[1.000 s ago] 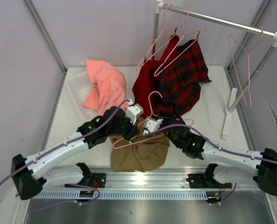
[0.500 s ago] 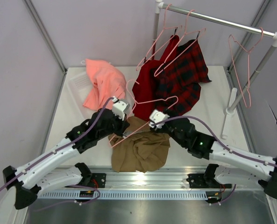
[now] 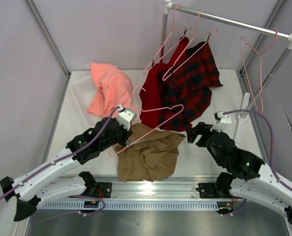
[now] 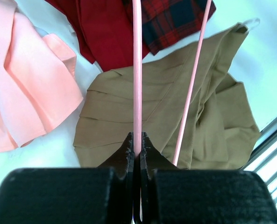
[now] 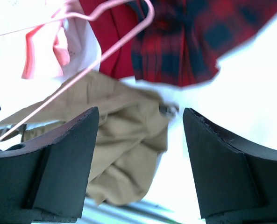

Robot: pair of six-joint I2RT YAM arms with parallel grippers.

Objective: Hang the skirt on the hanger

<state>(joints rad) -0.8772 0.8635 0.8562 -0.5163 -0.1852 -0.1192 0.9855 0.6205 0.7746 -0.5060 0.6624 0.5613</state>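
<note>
Where the white desk (image 3: pixel 224 98) runs back toward the clothes rail (image 3: pixel 229 20), two arms reach in from its near edge. The left arm (image 3: pixel 62 162) stretches low and slanting from its base toward the middle, its wrist above the upper left edge of the cloth. The right arm (image 3: pixel 234 160) is bent up on the desk's right side, its wrist facing left. Between them the khaki skirt (image 3: pixel 148 157) lies crumpled on the desk near the front edge, its far corner just beside the hanging plaid garment (image 3: pixel 195 83). The pink hanger (image 4: pixel 136 70) slants above the skirt, its hook toward the salmon-pink garment (image 3: pixel 109 91). The left pincer (image 4: pixel 137 142) is clenched on one thin bar of that hanger. The right pincer (image 5: pixel 139 114) gapes wide, grasping nothing, apart from the skirt.
</note>
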